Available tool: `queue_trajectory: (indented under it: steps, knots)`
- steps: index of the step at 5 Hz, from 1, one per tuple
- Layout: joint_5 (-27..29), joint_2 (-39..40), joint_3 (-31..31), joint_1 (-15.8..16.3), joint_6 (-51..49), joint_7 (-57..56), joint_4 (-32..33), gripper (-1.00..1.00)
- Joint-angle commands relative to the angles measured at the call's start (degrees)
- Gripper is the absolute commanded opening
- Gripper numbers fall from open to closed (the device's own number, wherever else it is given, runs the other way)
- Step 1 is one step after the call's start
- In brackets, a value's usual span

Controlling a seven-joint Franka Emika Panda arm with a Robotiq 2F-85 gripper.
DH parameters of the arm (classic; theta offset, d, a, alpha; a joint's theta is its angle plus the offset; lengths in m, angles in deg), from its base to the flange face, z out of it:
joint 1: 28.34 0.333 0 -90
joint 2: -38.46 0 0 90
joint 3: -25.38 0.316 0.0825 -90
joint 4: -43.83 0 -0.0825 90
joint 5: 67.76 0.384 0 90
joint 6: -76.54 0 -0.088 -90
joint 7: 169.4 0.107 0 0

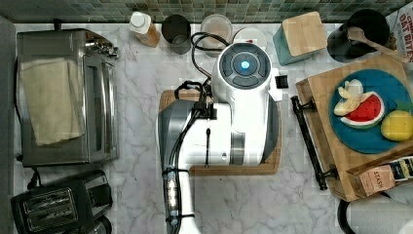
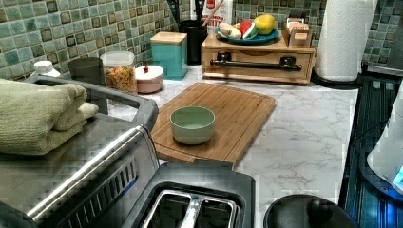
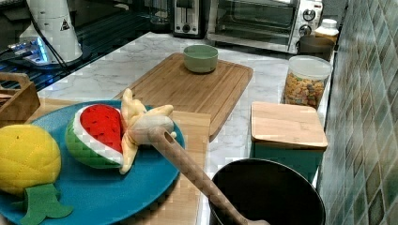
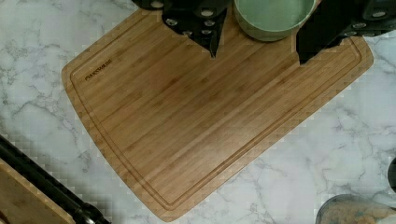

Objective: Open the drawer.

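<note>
The drawer (image 2: 257,58) sits in a low light-wood unit at the back of the counter in the left view, its front flush with the frame. A long black bar handle (image 2: 256,63) runs across the front. In the top view the handle (image 1: 308,142) lies along the unit's left side. The wrist view catches the handle (image 4: 44,184) in a corner. My gripper (image 4: 258,59) hangs open above the wooden cutting board (image 4: 205,121), holding nothing and well apart from the handle. Its black fingers (image 4: 205,28) frame a green bowl (image 4: 273,18).
A blue plate (image 1: 377,139) with toy fruit and a tea box (image 1: 377,179) rest on the drawer unit. The green bowl (image 2: 192,124) stands on the cutting board (image 2: 237,111). A teal box (image 2: 168,54), jars, a toaster oven (image 1: 68,97), a toaster (image 1: 53,207) and a paper towel roll (image 2: 344,38) ring the counter.
</note>
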Motion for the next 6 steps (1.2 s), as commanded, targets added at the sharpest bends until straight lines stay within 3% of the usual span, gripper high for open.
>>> queue_trajectory:
  steps: [1, 2, 3, 4, 6]
  knots:
    - [0.0, 0.0, 0.0, 0.0, 0.0, 0.0, 0.5, 1.00]
    - [-0.1, 0.1, 0.0, -0.4, -0.9, -4.1, 0.5, 1.00]
    - [-2.5, -4.3, -1.0, -1.6, 3.4, -18.5, 7.3, 1.00]
    - [-1.3, -5.0, -3.3, -4.1, 4.7, -32.5, 9.4, 1.00]
    - [-1.9, -7.6, -7.0, -7.3, 12.0, -50.7, 16.0, 1.00]
